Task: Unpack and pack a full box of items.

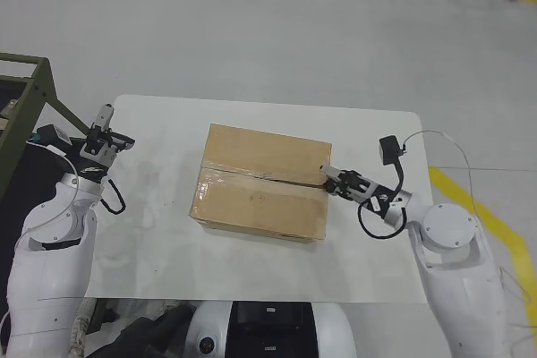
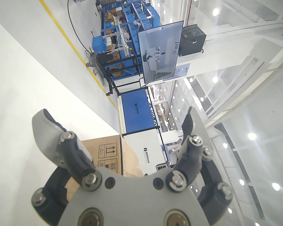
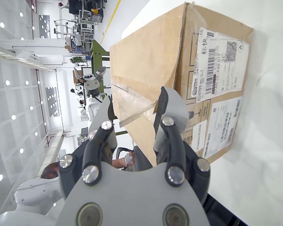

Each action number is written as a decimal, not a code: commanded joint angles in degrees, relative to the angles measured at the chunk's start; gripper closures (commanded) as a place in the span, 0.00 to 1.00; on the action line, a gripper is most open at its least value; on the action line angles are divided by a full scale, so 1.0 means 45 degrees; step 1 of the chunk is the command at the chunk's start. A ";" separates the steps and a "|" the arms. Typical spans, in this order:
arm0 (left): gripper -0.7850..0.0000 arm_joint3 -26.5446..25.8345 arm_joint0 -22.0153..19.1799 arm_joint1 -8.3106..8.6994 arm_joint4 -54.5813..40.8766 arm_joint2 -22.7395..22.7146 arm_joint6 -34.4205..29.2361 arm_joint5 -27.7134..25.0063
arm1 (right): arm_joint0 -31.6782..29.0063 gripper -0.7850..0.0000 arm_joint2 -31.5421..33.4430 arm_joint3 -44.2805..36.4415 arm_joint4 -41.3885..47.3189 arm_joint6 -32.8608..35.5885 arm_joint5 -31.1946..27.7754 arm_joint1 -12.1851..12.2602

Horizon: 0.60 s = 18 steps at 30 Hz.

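Top view: we judge the taped box [image 1: 261, 182] stiff, likely heavy; right gripper [image 3: 136, 96] gapes astride its loose tape end [image 3: 133, 112], our hold; left gripper [image 2: 118, 112] spread, empty.

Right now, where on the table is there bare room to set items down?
Free: the wide stretch of table between the box and the left gripper, and the strip along the near edge. Crowded: the box's right end, where the right gripper sits.

Your left gripper [image 2: 118, 116], fingers spread wide, faces the cardboard box [image 2: 108, 152] on the white table [image 2: 26, 83]; a hanging screen [image 2: 160, 50] and blue shelving [image 2: 122, 24] stand in the hall behind.
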 commanded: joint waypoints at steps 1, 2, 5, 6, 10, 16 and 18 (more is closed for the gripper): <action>0.00 0.0000 0.0000 0.0000 0.0000 0.0000 0.0000 0.0000 | -0.0109 0.54 -0.0013 -0.0146 -0.0063 0.0003 0.0060 0.0032; 0.00 0.0000 0.0000 0.0000 0.0000 0.0000 0.0000 0.0000 | -0.0166 0.54 -0.0013 -0.0205 -0.0072 0.0005 0.0088 0.0048; 0.00 0.0000 0.0000 0.0000 0.0000 0.0000 0.0000 0.0000 | -0.0313 0.58 0.0000 -0.0375 -0.0110 -0.0027 0.0165 0.0095; 0.00 0.0000 0.0000 0.0000 0.0000 0.0000 0.0000 0.0000 | -0.0351 0.60 -0.0002 -0.0425 -0.0136 -0.0028 0.0200 0.0111; 0.00 0.0000 0.0000 0.0000 0.0000 0.0000 0.0000 0.0000 | -0.0419 0.69 0.0017 -0.0532 -0.0179 -0.0097 0.0290 0.0168; 0.00 0.0000 0.0000 0.0000 0.0000 0.0000 0.0000 0.0000 | -0.0437 0.75 0.0029 -0.0561 -0.0058 -0.0190 0.0344 0.0237; 0.00 0.0000 0.0000 0.0000 0.0000 0.0000 0.0000 0.0000 | -0.0485 0.74 0.0027 -0.0629 -0.0041 -0.0219 0.0337 0.0261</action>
